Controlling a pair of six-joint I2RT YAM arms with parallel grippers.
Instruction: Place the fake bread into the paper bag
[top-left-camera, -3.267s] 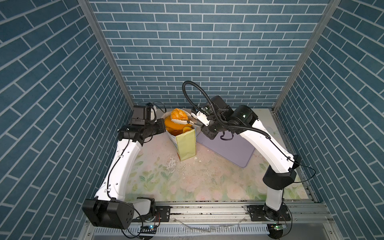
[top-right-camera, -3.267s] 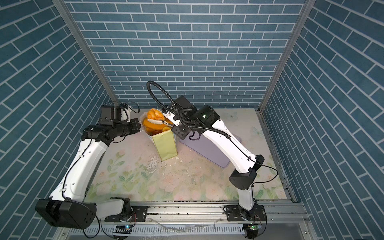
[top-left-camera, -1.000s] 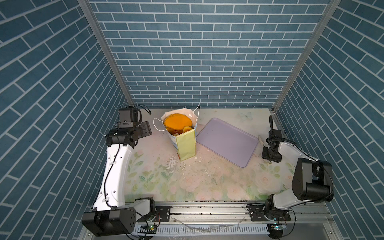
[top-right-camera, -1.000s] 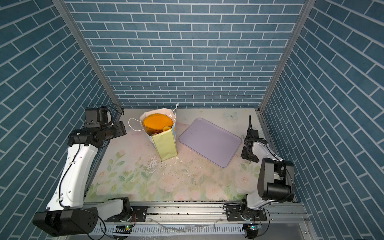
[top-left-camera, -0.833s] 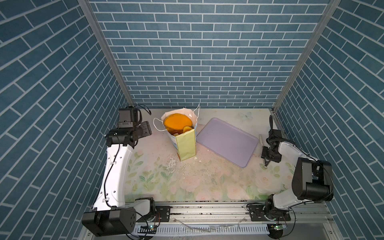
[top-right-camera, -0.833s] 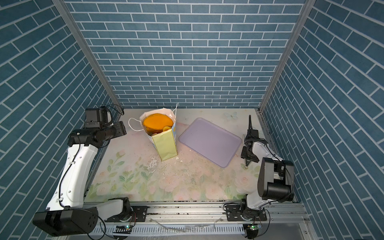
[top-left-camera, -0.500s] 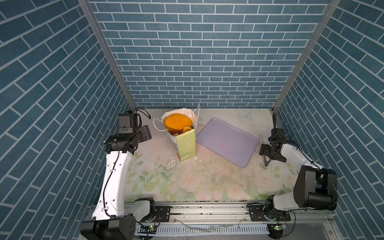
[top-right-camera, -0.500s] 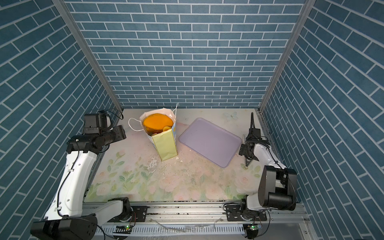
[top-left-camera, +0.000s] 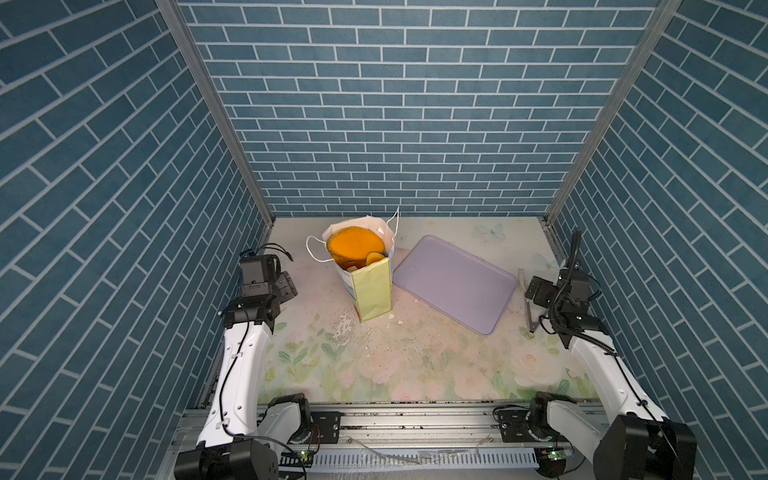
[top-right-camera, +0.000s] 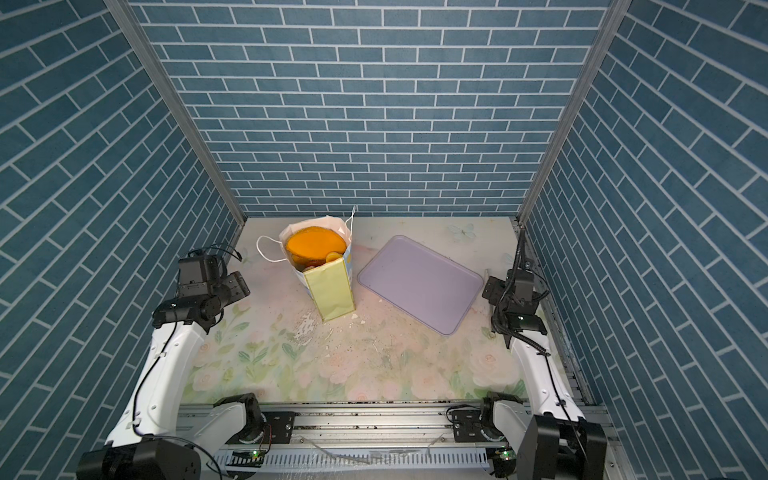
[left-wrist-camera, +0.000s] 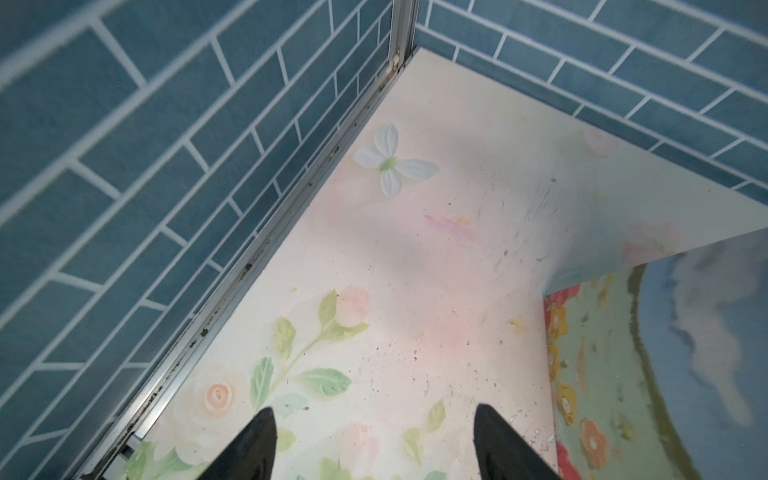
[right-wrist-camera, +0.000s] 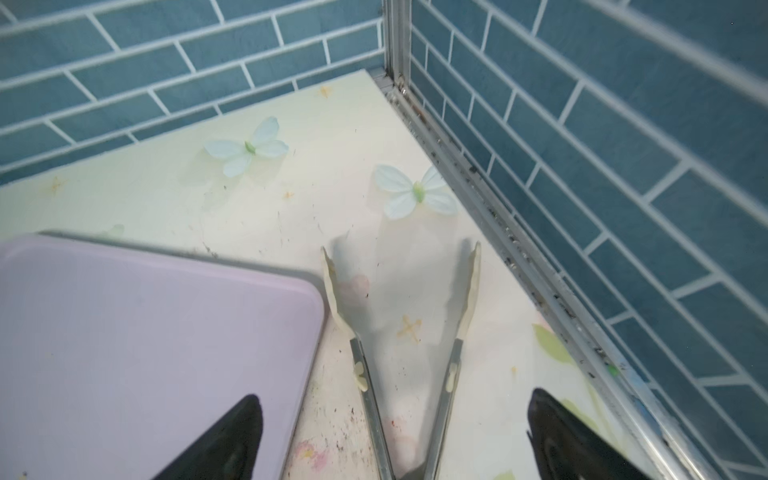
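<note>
Right gripper (right-wrist-camera: 392, 397), spread wide, hovers over tongs (right-wrist-camera: 336, 291) beside the lavender tray (right-wrist-camera: 145, 332).

Tall pale yellow-green paper bag (top-left-camera: 371, 291) stands upright at back-centre of floral-print desk (top-left-camera: 415, 365), mouth open, white cord handles up. Glossy orange fake bread (top-left-camera: 353, 247) fills it to the rim. Flat lavender rectangular tray (top-left-camera: 455, 289) just right of bag. Metal tongs (top-left-camera: 528, 311) lie between tray and white right arm (top-left-camera: 598, 365). White left arm (top-left-camera: 245, 357) left of bag, apart. White crumbs (top-left-camera: 344, 330) by bag base.
</note>
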